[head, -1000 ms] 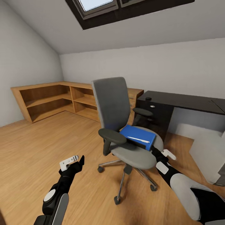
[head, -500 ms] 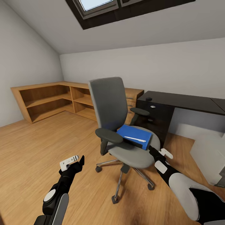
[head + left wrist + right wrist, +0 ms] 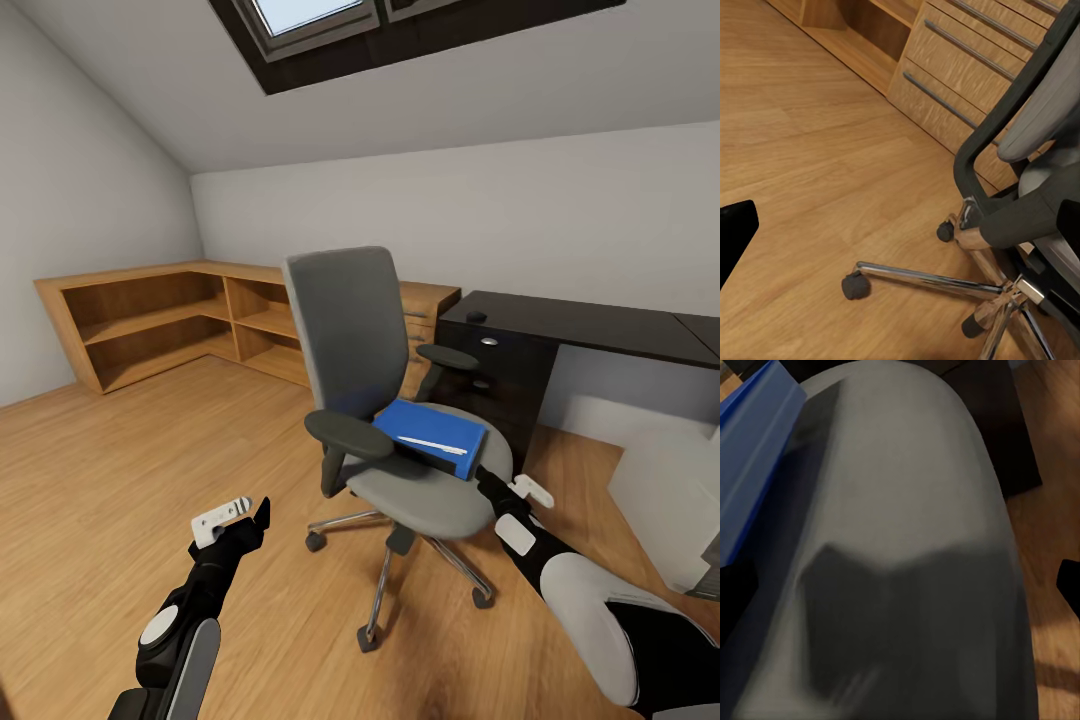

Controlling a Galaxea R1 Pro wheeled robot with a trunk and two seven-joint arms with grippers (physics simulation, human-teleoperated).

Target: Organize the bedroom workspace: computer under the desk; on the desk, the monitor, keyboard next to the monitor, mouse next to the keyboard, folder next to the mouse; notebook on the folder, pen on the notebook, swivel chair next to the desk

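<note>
On the wood floor point(image 3: 120, 470) the chair point(image 3: 400, 400) carries the folder point(image 3: 432, 432) on its seat, long axis across the seat. The right gripper point(image 3: 497, 487) sits at the seat's front edge just beside the folder, fingers apparently spread. The left gripper point(image 3: 235, 520), fingers parted, hangs well apart from the chair.

Grey swivel chair w/ black armrest point(image 3: 1020, 210) fills one side; its chrome five-star base w/ black castors point(image 3: 945, 281) rests on wood-plank floor point(image 3: 810, 150). Behind it, low oak unit w/ drawers & metal bar handles point(image 3: 960, 67). Dark shape at frame edge point(image 3: 733, 232), prob. a pincer finger.
</note>
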